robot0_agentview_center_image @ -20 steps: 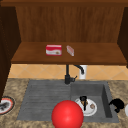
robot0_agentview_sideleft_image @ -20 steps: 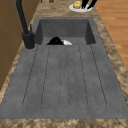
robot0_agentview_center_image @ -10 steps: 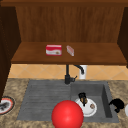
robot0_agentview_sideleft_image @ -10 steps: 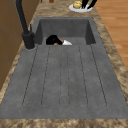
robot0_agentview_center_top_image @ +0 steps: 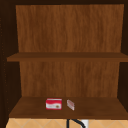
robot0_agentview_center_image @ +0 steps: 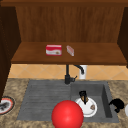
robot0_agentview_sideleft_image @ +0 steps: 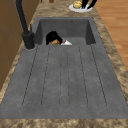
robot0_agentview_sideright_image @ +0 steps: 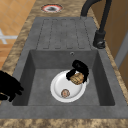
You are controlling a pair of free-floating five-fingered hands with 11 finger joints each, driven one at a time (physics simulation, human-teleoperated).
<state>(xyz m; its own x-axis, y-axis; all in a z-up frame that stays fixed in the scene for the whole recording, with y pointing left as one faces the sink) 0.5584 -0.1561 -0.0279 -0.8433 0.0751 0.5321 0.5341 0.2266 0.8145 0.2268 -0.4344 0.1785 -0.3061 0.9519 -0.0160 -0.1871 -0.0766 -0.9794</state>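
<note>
Matt grey stone sink (robot0_agentview_center_image: 45, 100), glossy white plate (robot0_agentview_sideright_image: 58, 86), grainy wood shelf (robot0_agentview_center_image: 100, 53), speckled rough countertop (robot0_agentview_sideright_image: 22, 37).

Even flat render light, soft blur, dim cabinet sides, no glare

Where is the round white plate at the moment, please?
The round white plate lies in the sink basin right of the black faucet, with the left hand holding a brown food piece over it.

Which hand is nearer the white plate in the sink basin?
Left. The left hand is over the white plate, curled on a brown food piece; the right hand hovers beyond the basin's right rim.
</note>
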